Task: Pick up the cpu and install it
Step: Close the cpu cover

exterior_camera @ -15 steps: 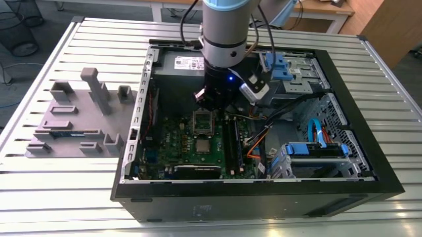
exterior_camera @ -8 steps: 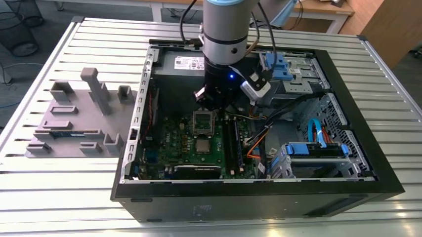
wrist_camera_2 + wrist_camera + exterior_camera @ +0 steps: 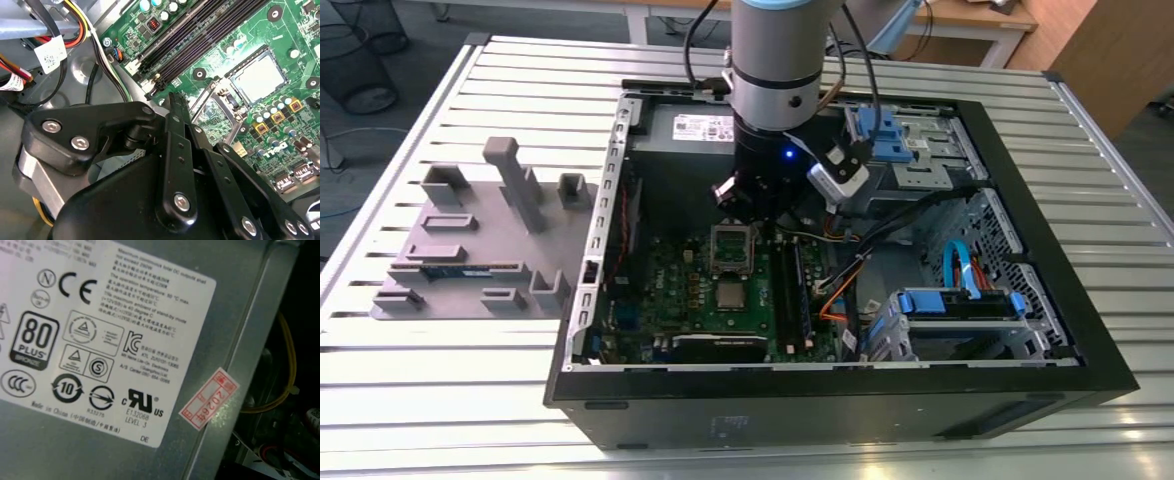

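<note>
The cpu [image 3: 730, 293], a small silver square, lies flat in its socket on the green motherboard [image 3: 680, 285] inside the open computer case. In the second wrist view the cpu [image 3: 257, 77] shows beside the raised metal socket frame [image 3: 215, 112]. In the exterior view the socket frame [image 3: 731, 243] stands just beyond the cpu. My gripper [image 3: 750, 205] hangs over the far end of that frame, above the board and apart from the cpu. The gripper [image 3: 173, 100] is seen from behind its black linkage, with nothing visible in it.
A grey tray [image 3: 400, 235] with a memory stick [image 3: 454, 270] lies on the exterior view's left of the case. The power supply [image 3: 100, 340] sits at the case's far wall. Memory slots [image 3: 200, 35], cables [image 3: 847, 275] and blue drive bays [image 3: 961, 300] crowd the exterior view's right.
</note>
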